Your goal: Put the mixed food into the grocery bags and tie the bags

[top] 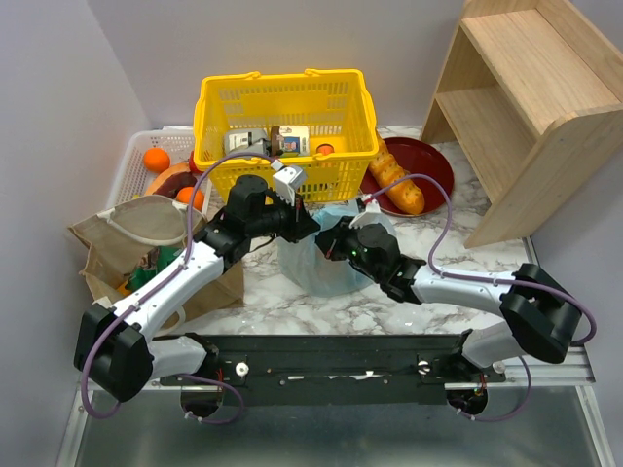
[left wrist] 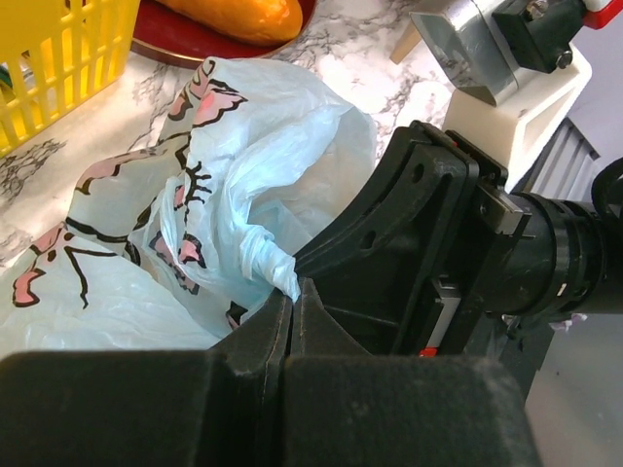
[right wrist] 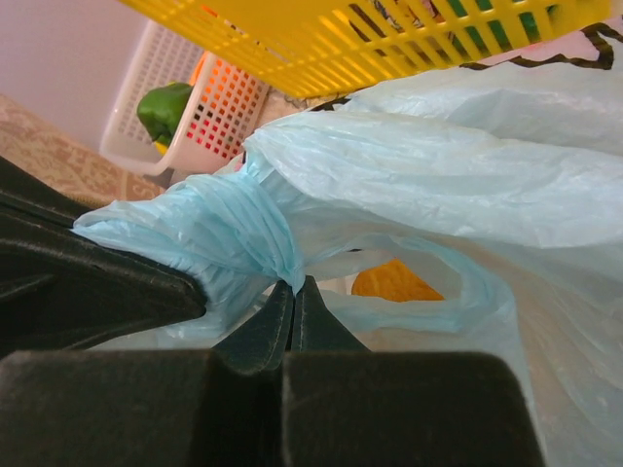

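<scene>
While the thin light-blue cartoon-print plastic bag [top: 313, 272] sits right under them, my left gripper [left wrist: 292, 292] and right gripper [right wrist: 292, 292] are each pinched shut on its twisted top.

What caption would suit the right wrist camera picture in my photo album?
Right gripper shut on a twisted handle of the light-blue bag, with the yellow basket just behind.

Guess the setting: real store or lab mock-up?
Probably a lab mock-up of a grocery bagging station. A marble-pattern table is boxed in by plain walls, and on it sit a yellow shopping basket, a light-blue plastic bag and a bare wooden shelf.
</scene>
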`<state>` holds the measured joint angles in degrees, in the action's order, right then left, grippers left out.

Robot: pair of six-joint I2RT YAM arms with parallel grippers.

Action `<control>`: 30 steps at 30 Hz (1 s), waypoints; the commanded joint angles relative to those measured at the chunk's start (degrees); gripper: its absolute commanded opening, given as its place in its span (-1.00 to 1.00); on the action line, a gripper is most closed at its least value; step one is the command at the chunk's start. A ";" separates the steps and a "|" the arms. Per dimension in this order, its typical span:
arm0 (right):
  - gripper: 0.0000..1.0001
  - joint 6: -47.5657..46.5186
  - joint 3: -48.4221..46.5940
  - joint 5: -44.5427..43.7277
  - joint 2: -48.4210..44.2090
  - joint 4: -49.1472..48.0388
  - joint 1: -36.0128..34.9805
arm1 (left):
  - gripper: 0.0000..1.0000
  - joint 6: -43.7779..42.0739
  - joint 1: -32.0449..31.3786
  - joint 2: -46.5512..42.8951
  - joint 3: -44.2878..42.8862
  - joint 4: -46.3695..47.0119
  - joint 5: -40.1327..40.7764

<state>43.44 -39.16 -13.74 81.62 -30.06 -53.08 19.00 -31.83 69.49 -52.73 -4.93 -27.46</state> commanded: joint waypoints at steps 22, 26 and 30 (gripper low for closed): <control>-0.99 -4.24 1.98 5.74 -1.73 2.47 -0.27 | -0.14 2.44 0.72 4.42 -4.40 0.89 2.33; -0.99 -4.59 2.15 5.21 -1.73 2.20 -0.27 | -0.11 2.35 0.72 6.44 -5.80 -1.74 1.71; -0.99 -4.86 2.24 5.04 -1.91 1.85 -0.36 | -0.12 1.48 0.72 7.93 -6.95 -4.99 1.10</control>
<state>39.97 -37.85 -9.08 80.09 -28.18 -52.93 20.86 -31.44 75.90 -57.23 -6.48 -25.08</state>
